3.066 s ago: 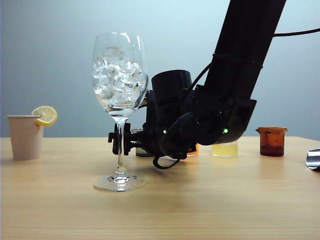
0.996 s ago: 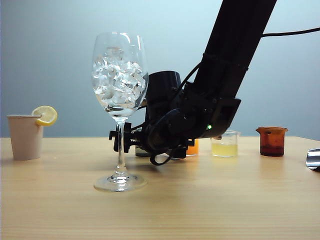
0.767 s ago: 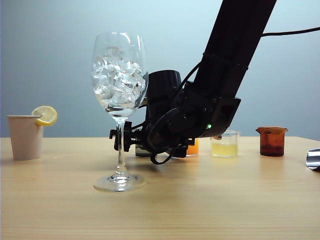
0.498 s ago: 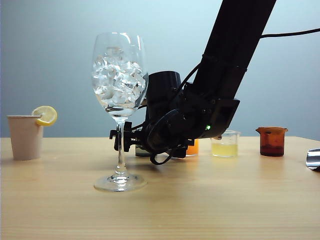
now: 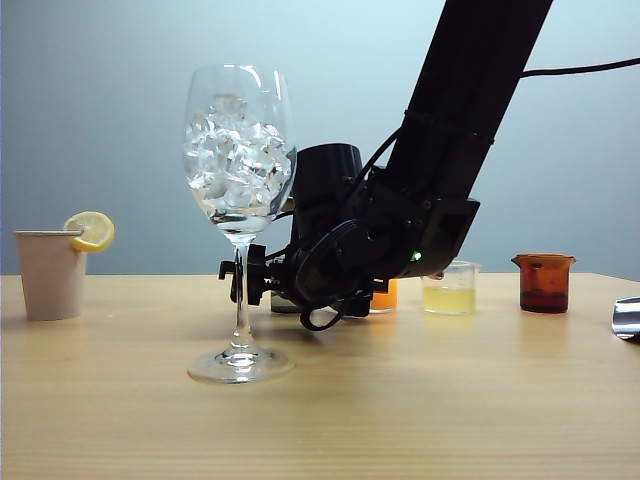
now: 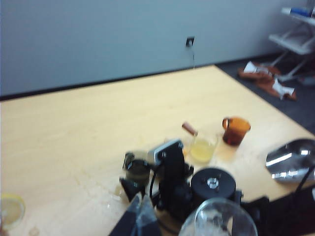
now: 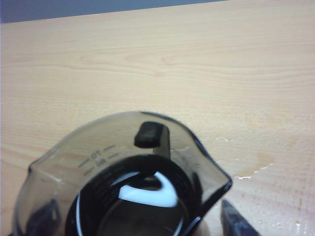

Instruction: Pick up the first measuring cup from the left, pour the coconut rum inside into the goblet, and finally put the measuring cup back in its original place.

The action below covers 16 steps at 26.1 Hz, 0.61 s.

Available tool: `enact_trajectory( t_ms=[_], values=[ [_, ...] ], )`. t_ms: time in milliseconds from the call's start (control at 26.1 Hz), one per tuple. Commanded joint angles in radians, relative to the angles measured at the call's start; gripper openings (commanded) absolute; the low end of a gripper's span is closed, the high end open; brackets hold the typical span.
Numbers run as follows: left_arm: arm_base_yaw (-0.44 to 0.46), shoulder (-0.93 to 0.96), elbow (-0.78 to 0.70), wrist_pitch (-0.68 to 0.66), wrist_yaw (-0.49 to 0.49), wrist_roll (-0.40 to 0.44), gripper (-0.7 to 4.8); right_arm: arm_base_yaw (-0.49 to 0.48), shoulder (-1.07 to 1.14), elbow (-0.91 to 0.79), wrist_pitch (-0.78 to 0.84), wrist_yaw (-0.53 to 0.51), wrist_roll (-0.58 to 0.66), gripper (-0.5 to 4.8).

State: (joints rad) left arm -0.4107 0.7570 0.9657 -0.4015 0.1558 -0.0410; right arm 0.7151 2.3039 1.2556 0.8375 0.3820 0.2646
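Observation:
The goblet (image 5: 240, 170), full of ice cubes, stands at the front of the wooden table (image 5: 420, 400). Behind its stem my right gripper (image 5: 255, 282) is low on the table around the first measuring cup (image 5: 281, 303), which is mostly hidden there. In the right wrist view the smoky cup (image 7: 123, 147) stands upright on the table, filling the space inside the open right gripper (image 7: 138, 221). One fingertip (image 7: 234, 221) stands just clear of its wall. Coconut rum cannot be made out in the dark cup. My left gripper (image 6: 140, 216) hovers high above the goblet rim (image 6: 219, 221), tips together, holding nothing.
A beige paper cup (image 5: 50, 272) with a lemon slice stands at the far left. Right of the arm are a cup of orange liquid (image 5: 384, 295), a cup of yellow liquid (image 5: 449, 288) and an amber cup (image 5: 543, 282). A shiny metal object (image 5: 627, 317) lies at the right edge.
Since three seconds ago the right arm has leaned left, uncovering the yellow cup. Over the last second it has stayed almost still around the smoky cup.

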Motion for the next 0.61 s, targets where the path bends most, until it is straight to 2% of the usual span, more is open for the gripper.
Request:
enact_trajectory(
  t_ms=[38,115,230,613],
  values=[
    [0.001,-0.002,0.006,-0.046,0.007,0.011,-0.06,0.001,-0.003,0.004,0.011,0.000,0.002,4.21],
    [0.001,-0.002,0.006,-0.068,0.013,0.012,-0.06,0.001,-0.003,0.004,0.011,0.001,0.002,4.21],
    [0.001,-0.002,0.006,-0.110,0.033,0.056,-0.06,0.001,-0.003,0.010,0.011,0.001,0.002,4.21],
    [0.001,-0.002,0.006,-0.122,0.075,0.071,-0.06,-0.004,-0.003,0.020,0.008,0.001,0.002,4.21]
  ],
)
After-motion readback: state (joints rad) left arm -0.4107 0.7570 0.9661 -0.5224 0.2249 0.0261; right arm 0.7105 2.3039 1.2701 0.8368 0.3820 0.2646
